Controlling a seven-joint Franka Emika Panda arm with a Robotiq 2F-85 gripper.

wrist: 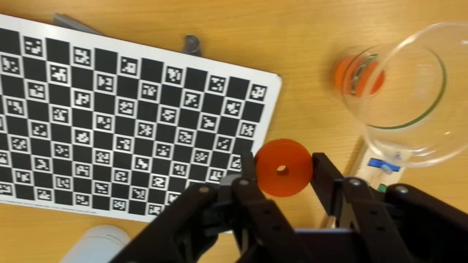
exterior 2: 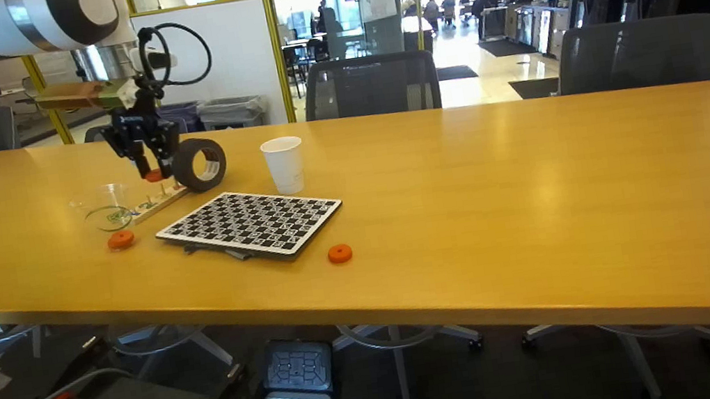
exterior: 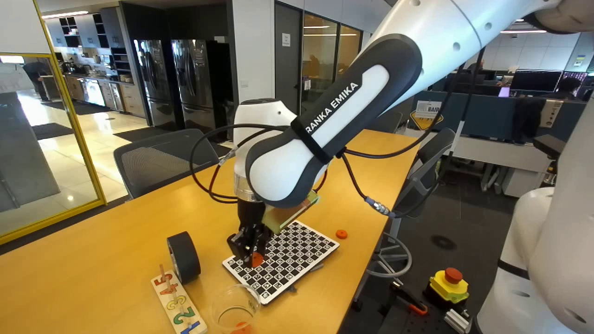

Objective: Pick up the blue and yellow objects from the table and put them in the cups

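My gripper (wrist: 283, 160) is shut on an orange-red disc (wrist: 283, 179) with a centre hole, held above the table (exterior 2: 538, 200). The held disc also shows in both exterior views (exterior: 257, 260) (exterior 2: 154, 177). A clear plastic cup (wrist: 409, 106) stands to the right of the gripper in the wrist view; it shows in both exterior views (exterior: 232, 304) (exterior 2: 110, 209). A second disc (wrist: 343, 75) lies beside it, partly seen through its wall. A third disc (exterior 2: 339, 253) lies near the checkered board. The white paper cup (exterior 2: 285, 165) stands behind the board. A blue piece shows on the wooden strip.
The checkered board (exterior 2: 246, 224) lies mid-table beside the gripper. A black roll (exterior: 184, 257) stands on edge close to the gripper. A wooden strip with coloured numbers and pegs (exterior: 178, 304) lies beside the clear cup. Chairs (exterior 2: 370, 88) stand along the far edge.
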